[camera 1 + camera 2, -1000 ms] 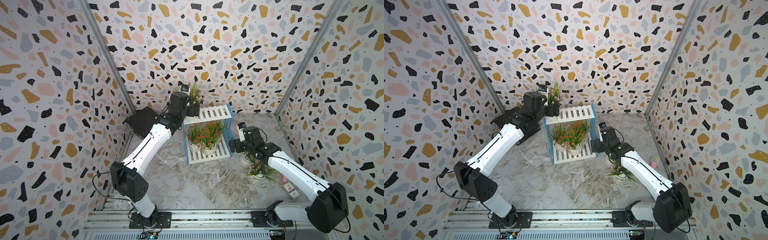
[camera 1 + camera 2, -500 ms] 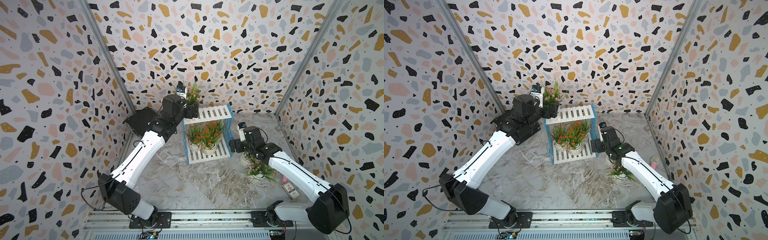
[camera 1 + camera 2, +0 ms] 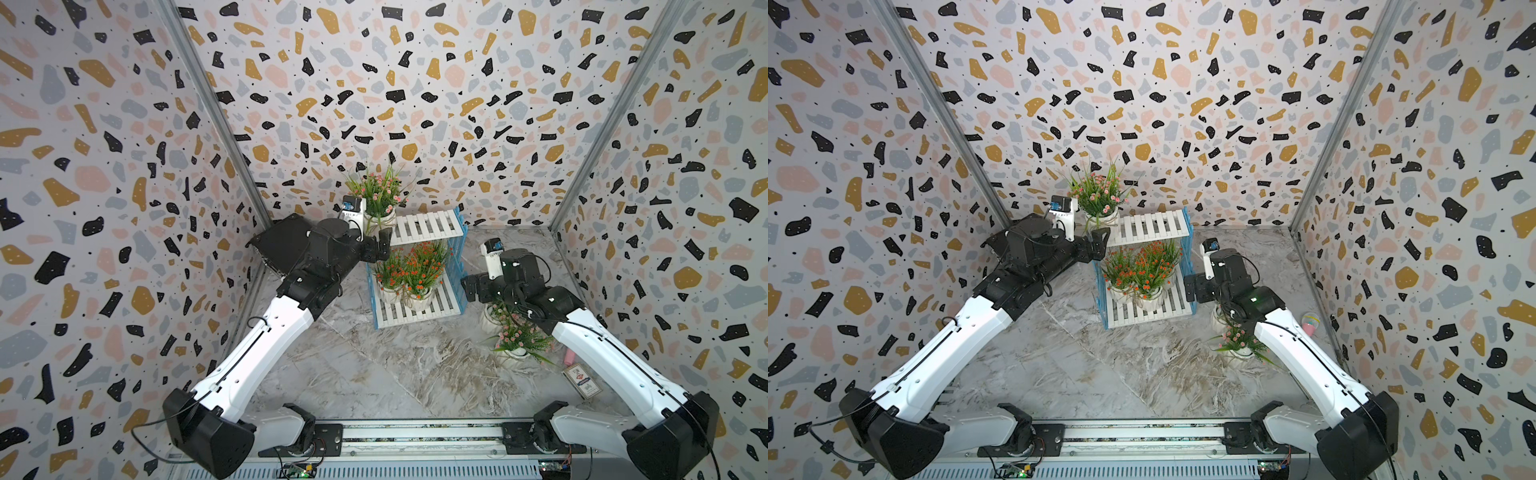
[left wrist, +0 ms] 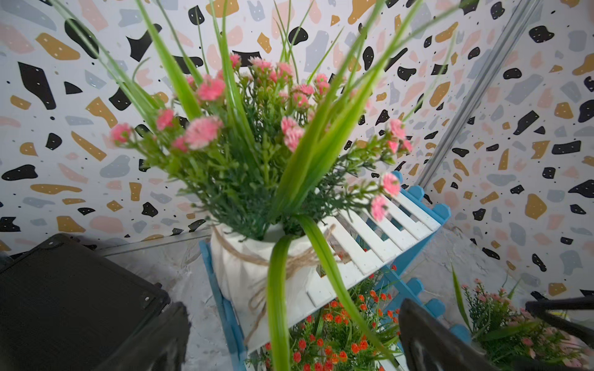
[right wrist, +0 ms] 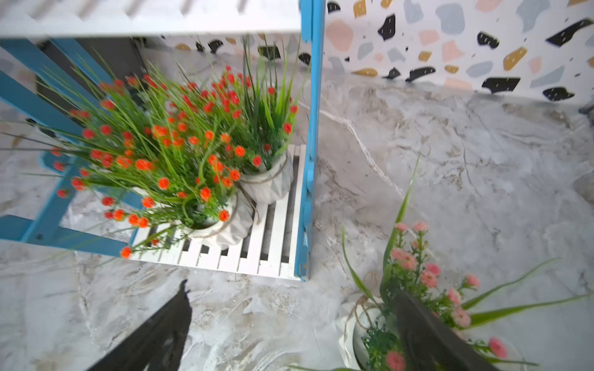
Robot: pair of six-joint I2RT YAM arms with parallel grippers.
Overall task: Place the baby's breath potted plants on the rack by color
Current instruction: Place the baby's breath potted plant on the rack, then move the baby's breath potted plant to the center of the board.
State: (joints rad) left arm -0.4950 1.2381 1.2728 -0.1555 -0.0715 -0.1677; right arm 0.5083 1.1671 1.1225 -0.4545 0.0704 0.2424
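left hand [image 4: 292, 305] spread wide before pink plant [image 4: 257, 154] on rack [image 4: 395, 225] top (right hand [image 5: 291, 289] spread too), orange-red plants [image 5: 180, 144] below

Both top views sat high at the near edge, looking down toward the back wall [image 3: 374, 104]. They took in the whole table [image 3: 374, 374] and the rack [image 3: 428, 224], far off. Left wrist camera: close on the pink plant [image 4: 257, 154] at the rack's upper tier. Right wrist camera: close, facing the orange-red plants [image 5: 180, 151] on the lower tier. All four views shared the rack.
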